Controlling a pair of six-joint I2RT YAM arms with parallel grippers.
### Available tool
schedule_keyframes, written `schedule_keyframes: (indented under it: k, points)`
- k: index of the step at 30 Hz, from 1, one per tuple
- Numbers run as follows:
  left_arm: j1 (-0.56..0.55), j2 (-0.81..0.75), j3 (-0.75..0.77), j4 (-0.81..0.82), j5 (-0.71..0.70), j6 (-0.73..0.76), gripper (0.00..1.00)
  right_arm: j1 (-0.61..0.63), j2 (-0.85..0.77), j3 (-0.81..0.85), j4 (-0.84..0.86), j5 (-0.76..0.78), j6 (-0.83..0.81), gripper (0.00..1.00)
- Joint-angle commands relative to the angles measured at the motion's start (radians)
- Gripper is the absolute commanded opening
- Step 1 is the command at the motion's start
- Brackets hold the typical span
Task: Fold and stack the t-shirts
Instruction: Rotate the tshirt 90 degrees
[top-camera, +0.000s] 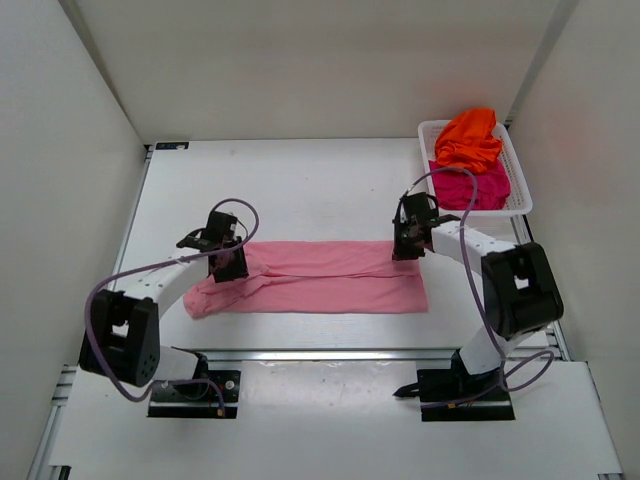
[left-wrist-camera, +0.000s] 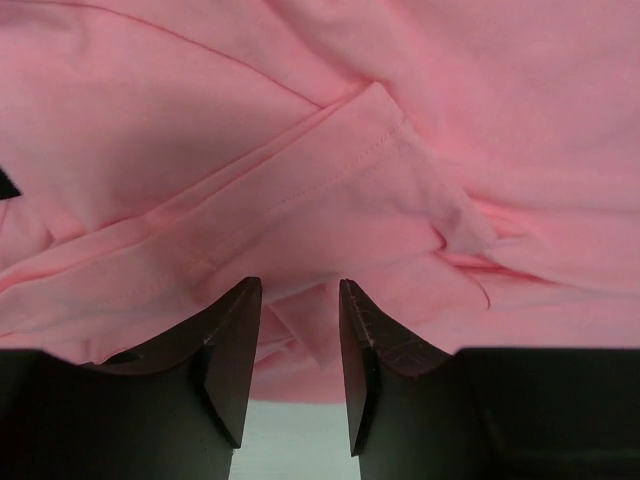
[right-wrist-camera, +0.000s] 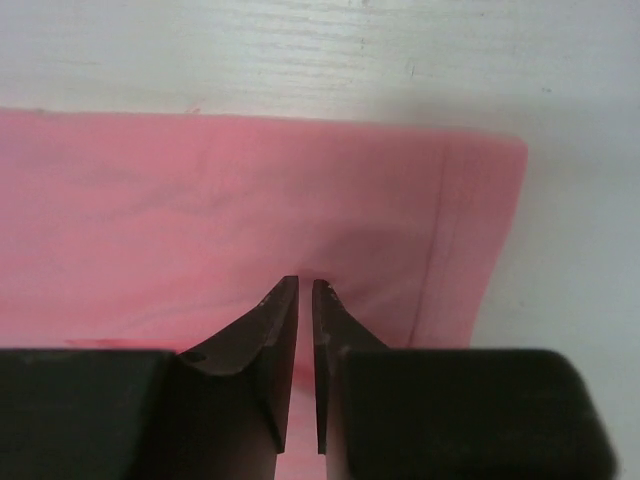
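White plastic mesh basket (top-camera: 519, 176) stands at the far right corner of the white surface (top-camera: 300, 190), approx. along its right edge. Plain white walls (top-camera: 70, 90) enclose 3 sides.

White table (top-camera: 330, 190), plain white walls (top-camera: 300, 60), metal rail (top-camera: 330, 355) along near edge

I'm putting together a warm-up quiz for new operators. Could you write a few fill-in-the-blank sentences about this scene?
1. The pink t-shirt lies as a long strip on the ____.
2. In the white basket, the orange t-shirt sits on top of the ____ one.
3. The left gripper has its jaws ____ over pink fabric.

Missing words: table; magenta; open.
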Motion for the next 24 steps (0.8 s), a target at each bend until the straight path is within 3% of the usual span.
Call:
schedule_keyframes:
  k: [1,6,8,13,16,20,24]
  points:
    - [-0.014,0.04,-0.003,0.073,-0.046,-0.047,0.47,-0.023,0.058,0.06,0.029,-0.021,-0.034,0.1]
    - [-0.034,0.203,0.043,0.078,-0.058,-0.065,0.41,-0.015,0.102,0.064,-0.002,0.009,-0.02,0.12]
    - [-0.032,0.246,0.066,0.098,-0.055,-0.067,0.4,-0.009,0.092,0.038,0.0,0.023,0.001,0.21]
    - [-0.031,0.445,0.248,0.056,-0.064,-0.045,0.37,0.043,0.046,-0.035,-0.06,0.035,0.078,0.23]
    - [-0.026,0.578,0.434,-0.032,0.014,-0.029,0.36,0.077,0.023,-0.058,-0.101,0.032,0.13,0.25]
    - [-0.075,0.793,0.731,-0.166,0.008,0.005,0.4,0.137,-0.027,-0.09,-0.123,0.0,0.204,0.27]
    - [-0.095,0.98,1.122,-0.366,0.043,0.056,0.41,0.216,-0.036,-0.105,-0.127,-0.028,0.265,0.27]
